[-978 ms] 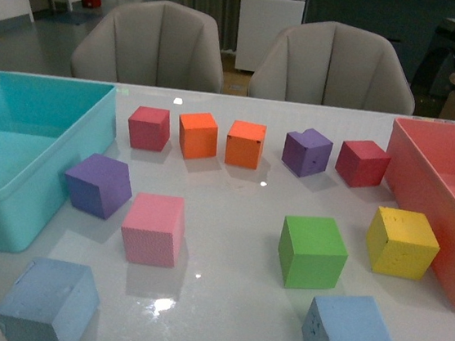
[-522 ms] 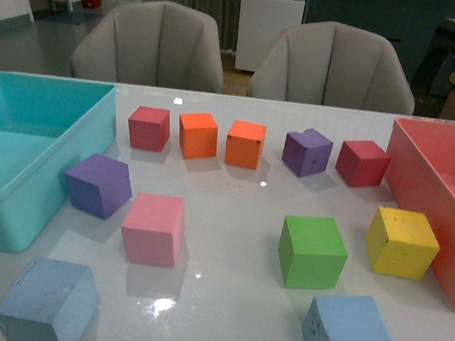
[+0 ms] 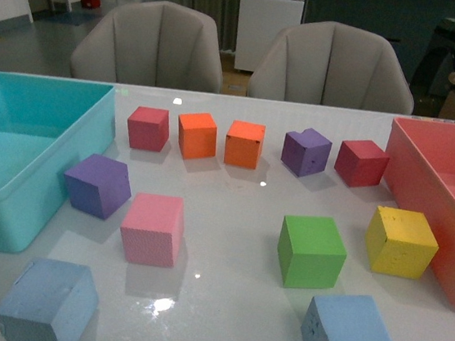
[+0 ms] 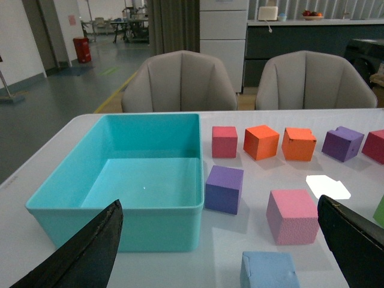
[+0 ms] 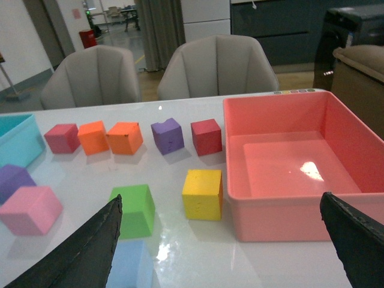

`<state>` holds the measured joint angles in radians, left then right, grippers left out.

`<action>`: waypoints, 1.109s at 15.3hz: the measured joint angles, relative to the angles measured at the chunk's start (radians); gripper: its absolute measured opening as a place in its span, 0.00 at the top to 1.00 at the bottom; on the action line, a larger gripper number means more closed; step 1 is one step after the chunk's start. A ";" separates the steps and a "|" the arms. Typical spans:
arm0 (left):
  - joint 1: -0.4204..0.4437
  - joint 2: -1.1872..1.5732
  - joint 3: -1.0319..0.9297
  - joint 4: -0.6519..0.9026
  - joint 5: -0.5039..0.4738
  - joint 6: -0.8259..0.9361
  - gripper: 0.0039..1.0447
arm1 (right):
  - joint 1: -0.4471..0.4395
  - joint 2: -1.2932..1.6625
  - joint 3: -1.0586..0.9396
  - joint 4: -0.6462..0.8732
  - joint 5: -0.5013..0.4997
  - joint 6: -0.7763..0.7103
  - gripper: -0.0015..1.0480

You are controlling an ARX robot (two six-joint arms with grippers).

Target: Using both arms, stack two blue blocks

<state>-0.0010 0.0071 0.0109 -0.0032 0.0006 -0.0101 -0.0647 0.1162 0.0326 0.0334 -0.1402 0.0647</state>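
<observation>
Two pale blue blocks sit at the table's near edge in the front view, one at the left (image 3: 48, 302) and one at the right (image 3: 348, 337). Neither arm shows in the front view. The left block (image 4: 269, 271) lies between my left gripper's (image 4: 222, 252) wide-open fingers in the left wrist view, well ahead of them. The right block (image 5: 131, 264) shows in the right wrist view beside the near finger of my right gripper (image 5: 222, 252), which is open and empty.
A turquoise bin (image 3: 15, 155) stands at the left and a pink bin (image 3: 439, 186) at the right. Red, orange and purple cubes line the back. A purple cube (image 3: 98, 184), pink cube (image 3: 153, 228), green cube (image 3: 311, 251) and yellow cube (image 3: 401, 241) lie mid-table.
</observation>
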 joint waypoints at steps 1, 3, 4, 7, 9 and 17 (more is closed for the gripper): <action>0.000 0.000 0.000 0.000 -0.001 0.000 0.06 | -0.012 0.169 0.058 0.115 -0.016 0.052 0.06; 0.000 0.000 0.000 0.000 -0.001 0.000 0.06 | 0.097 0.516 0.219 0.370 0.041 0.074 0.06; 0.000 0.000 0.000 0.000 -0.001 0.000 0.06 | 0.142 0.685 0.283 0.412 0.065 0.078 0.06; 0.000 0.000 0.000 0.000 -0.001 0.000 0.06 | 0.227 1.122 0.404 0.363 0.087 0.122 0.06; 0.000 0.000 0.000 0.000 -0.001 0.000 0.06 | 0.275 1.287 0.427 0.350 0.097 0.145 0.06; 0.000 0.000 0.000 0.000 -0.001 0.000 0.06 | 0.425 1.546 0.525 0.298 0.127 0.234 0.06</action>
<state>-0.0010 0.0071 0.0109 -0.0032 -0.0002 -0.0101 0.3607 1.6623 0.5579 0.3317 -0.0132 0.2989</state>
